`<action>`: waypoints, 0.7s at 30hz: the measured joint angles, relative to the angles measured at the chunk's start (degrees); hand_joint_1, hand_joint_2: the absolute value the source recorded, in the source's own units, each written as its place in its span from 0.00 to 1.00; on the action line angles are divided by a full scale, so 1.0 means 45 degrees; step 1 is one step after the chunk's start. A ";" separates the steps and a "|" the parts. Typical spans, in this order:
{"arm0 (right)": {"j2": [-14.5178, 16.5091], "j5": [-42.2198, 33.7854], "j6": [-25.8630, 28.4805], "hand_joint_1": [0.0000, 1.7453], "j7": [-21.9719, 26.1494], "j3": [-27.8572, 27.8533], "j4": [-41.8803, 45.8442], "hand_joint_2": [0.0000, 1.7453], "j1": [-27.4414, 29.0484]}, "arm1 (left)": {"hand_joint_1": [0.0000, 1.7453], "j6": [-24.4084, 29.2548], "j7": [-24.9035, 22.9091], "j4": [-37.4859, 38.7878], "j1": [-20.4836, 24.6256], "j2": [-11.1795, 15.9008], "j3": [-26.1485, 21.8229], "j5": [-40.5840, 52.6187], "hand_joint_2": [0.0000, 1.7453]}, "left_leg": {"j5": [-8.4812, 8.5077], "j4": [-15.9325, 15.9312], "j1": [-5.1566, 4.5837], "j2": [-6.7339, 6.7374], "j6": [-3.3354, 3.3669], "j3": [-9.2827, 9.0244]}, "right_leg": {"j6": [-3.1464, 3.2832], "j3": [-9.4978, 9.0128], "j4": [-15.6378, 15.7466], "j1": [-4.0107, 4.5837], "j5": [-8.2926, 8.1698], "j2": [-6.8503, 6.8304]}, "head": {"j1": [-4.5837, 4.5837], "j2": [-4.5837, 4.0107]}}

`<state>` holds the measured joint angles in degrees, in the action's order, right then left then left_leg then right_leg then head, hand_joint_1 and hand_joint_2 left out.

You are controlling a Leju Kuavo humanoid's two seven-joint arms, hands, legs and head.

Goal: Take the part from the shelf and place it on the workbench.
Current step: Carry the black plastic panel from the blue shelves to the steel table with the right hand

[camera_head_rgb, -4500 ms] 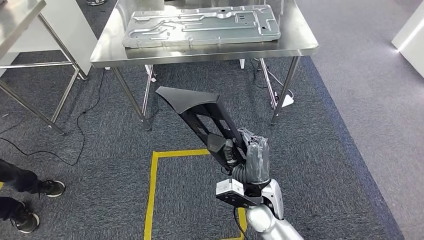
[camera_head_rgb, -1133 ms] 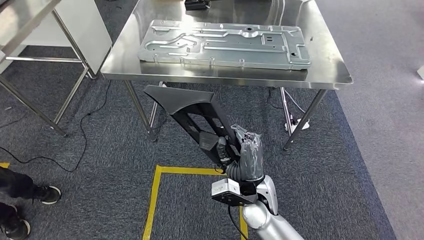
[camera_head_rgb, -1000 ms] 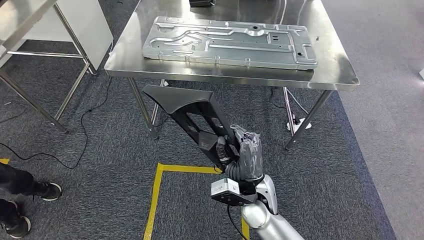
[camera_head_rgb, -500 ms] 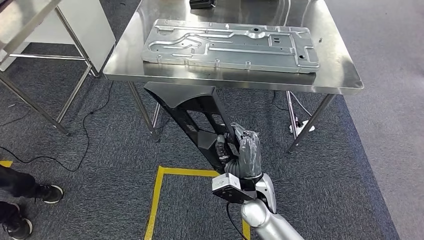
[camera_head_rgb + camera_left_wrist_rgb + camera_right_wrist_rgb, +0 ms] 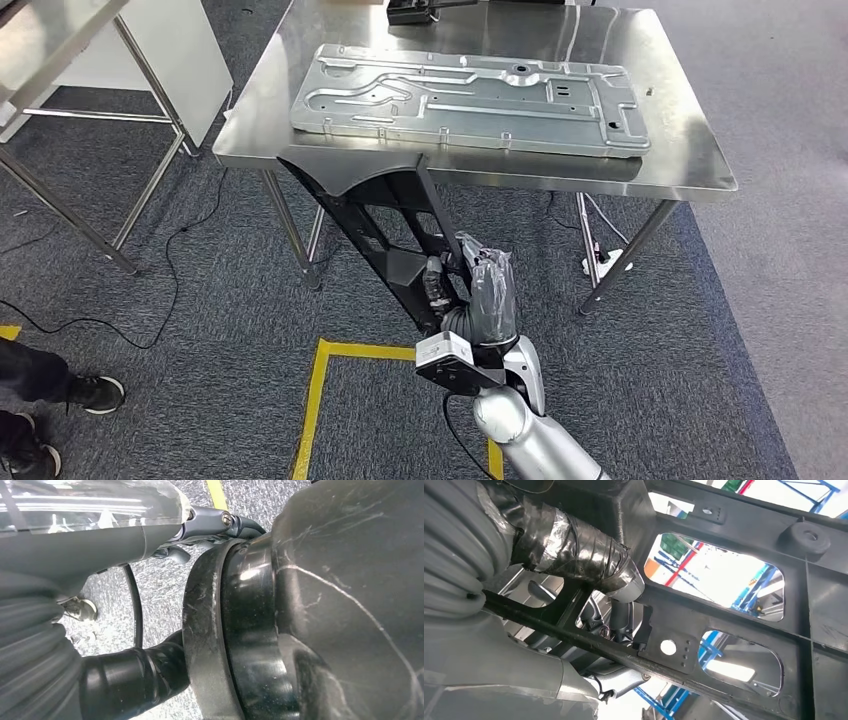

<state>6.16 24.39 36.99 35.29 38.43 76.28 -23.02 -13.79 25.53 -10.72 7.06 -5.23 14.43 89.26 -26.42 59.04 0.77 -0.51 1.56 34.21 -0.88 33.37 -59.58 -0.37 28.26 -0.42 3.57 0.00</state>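
Observation:
A long black plastic frame part [image 5: 385,225] with cut-out windows slants up from my right hand [image 5: 485,295], which grips its lower end. Its wide upper end is in front of the front edge of the steel workbench [image 5: 680,150]. A large stamped metal plate [image 5: 470,95] lies flat on the bench top. In the right wrist view, my tape-wrapped fingers [image 5: 574,550] curl around a bar of the black part [image 5: 734,525]. The left wrist view has my left hand [image 5: 75,535] at the picture's edge, its fingers partly in view.
A second steel table frame [image 5: 60,40] and a white cabinet [image 5: 190,50] stand to the left. Cables [image 5: 170,270] run over the grey carpet. A yellow tape outline [image 5: 330,370] marks the floor below my hand. A person's shoes [image 5: 50,400] are at lower left. A white plug [image 5: 605,265] lies by a bench leg.
The whole view has shifted as I came closer to the workbench. The part's upper end, earlier short of the bench edge, now overlaps it in view. My right hand's grip is unchanged.

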 joint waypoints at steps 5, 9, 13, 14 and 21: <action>0.0025 0.0063 -0.0042 1.00 -0.0153 -0.0047 -0.0141 1.00 -0.0253 | 0.00 -0.0024 0.0000 -0.0002 0.0013 -0.0019 0.0071 -0.0005 1.00 | -0.0095 -0.0035 -0.0018 -0.0003 0.0256 -0.0121 | -0.0132 0.1975 -0.3445 -0.0047 0.1178 0.0032 | 0.0006 0.0000; 0.0030 0.0088 -0.0125 1.00 -0.0267 -0.0075 -0.0324 1.00 -0.0453 | 0.00 -0.0057 0.0000 -0.0002 0.0057 -0.0045 0.0223 -0.0006 1.00 | -0.0287 -0.0040 -0.0066 -0.0109 0.0213 -0.0401 | 0.0139 0.1287 -0.1315 0.0060 -0.0492 0.0039 | 0.0005 0.0000; 0.0074 0.0104 -0.0183 1.00 -0.0311 -0.0096 -0.0447 1.00 -0.0697 | 0.00 -0.0157 0.0004 -0.0002 0.0117 -0.0062 0.0409 -0.0006 1.00 | -0.0418 -0.0109 -0.0084 -0.0122 -0.0019 -0.0497 | 0.0304 0.0612 0.0153 0.0199 -0.0769 0.0034 | 0.0003 0.0000; 0.0097 0.0108 -0.0191 1.00 -0.0331 -0.0100 -0.0471 1.00 -0.0708 | 0.00 -0.0180 0.0002 -0.0002 0.0130 -0.0058 0.0434 -0.0006 1.00 | -0.0453 -0.0129 -0.0082 -0.0111 -0.0084 -0.0524 | 0.0323 0.0560 0.0216 0.0154 -0.0775 0.0034 | 0.0000 0.0000; 0.0234 0.0196 -0.0239 1.00 -0.0446 -0.0103 -0.0685 1.00 -0.0832 | 0.00 -0.0220 0.0041 -0.0006 0.0187 -0.0044 0.0668 0.0031 1.00 | -0.1667 0.3360 -0.0057 0.0042 -0.0416 0.1404 | 0.0514 0.0136 0.0454 0.0028 -0.0596 -0.0036 | -0.0027 0.0000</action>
<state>7.21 25.27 35.91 33.28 37.97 73.19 -26.76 -14.78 25.71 -10.75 7.90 -5.43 17.44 89.41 -33.92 74.15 0.51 -0.32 -0.31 40.53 1.43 33.98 -57.53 -0.24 25.58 -0.58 3.45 0.00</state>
